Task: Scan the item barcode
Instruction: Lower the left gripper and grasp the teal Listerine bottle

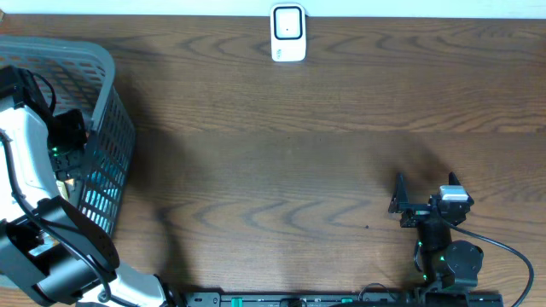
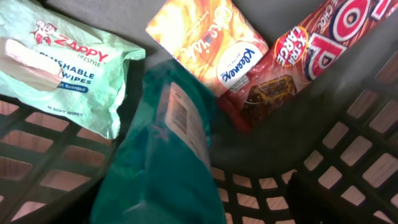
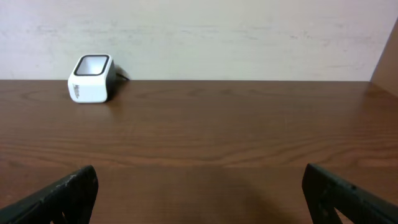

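Observation:
In the left wrist view a teal packet (image 2: 165,168) with a white barcode label (image 2: 183,118) lies in the grey basket (image 1: 111,102). My left gripper (image 2: 186,208) reaches down into the basket and its dark blurred fingers (image 2: 351,199) stand on either side of the packet. Basket mesh shows between the packet and the right finger, so the jaws are open. The white scanner (image 1: 288,32) stands at the table's far edge, also visible as scanner (image 3: 91,79). My right gripper (image 1: 422,200) rests open near the front right, and the same gripper (image 3: 202,199) has nothing between its fingers.
Beside the teal packet in the basket lie a green Zappy wipes pack (image 2: 59,59), an orange Kleenex pack (image 2: 208,40) and a red chocolate bar wrapper (image 2: 311,46). The basket wall (image 2: 348,130) rises close on the right. Brown wooden table (image 1: 299,170) spreads between basket and right arm.

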Controlling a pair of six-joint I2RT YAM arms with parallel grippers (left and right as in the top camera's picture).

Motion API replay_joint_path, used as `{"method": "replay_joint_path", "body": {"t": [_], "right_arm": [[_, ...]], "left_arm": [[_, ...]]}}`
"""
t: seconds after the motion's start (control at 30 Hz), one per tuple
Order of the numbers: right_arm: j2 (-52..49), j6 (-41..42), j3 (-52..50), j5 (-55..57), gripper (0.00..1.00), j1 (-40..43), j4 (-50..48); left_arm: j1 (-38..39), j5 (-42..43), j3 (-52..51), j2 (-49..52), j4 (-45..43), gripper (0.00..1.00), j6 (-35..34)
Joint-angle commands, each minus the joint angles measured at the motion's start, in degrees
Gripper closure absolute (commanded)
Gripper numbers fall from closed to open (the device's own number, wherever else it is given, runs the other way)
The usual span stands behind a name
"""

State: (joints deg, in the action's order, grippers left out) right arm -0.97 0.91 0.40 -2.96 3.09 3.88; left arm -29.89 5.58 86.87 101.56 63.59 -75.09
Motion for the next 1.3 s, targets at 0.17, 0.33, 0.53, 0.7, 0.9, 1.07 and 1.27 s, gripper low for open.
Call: {"method": "replay_joint_path", "body": {"t": [0.17, 0.33, 0.53, 0.7, 0.9, 1.07, 1.27], "right_arm": [[0.22, 0.76, -0.09, 0.24, 0.01, 0.2, 0.24], [0.22, 0.76, -0.09, 0.24, 0.01, 0.2, 0.24], [0.22, 0.76, -0.09, 0.24, 0.01, 0.2, 0.24], [0.22, 0.76, -0.09, 0.24, 0.01, 0.2, 0.24], [0.22, 0.76, -0.09, 0.24, 0.01, 0.2, 0.24], [0.22, 0.76, -0.09, 0.24, 0.01, 0.2, 0.24], [0.22, 0.76, -0.09, 0.22, 0.01, 0.2, 0.24]], "left_arm": [[0.09, -3.93, -2.95, 1.33, -0.15, 0.09, 0.85], [0.09, -3.91, -6.4, 1.33, -2.95, 0.09, 0.85], [0.13, -3.91, -8.26, 1.33, -4.31, 0.16, 0.87], [0.13, -3.91, -10.78, 1.33, -4.92, 0.1, 0.85], [0.13, -3.89, -13.81, 1.33, -7.15, 0.06, 0.85], [0.13, -3.93, -15.61, 1.42, -8.85, 0.06, 0.87], [0.13, -3.89, -18.84, 1.44, -10.64, 0.06, 0.85]]}}
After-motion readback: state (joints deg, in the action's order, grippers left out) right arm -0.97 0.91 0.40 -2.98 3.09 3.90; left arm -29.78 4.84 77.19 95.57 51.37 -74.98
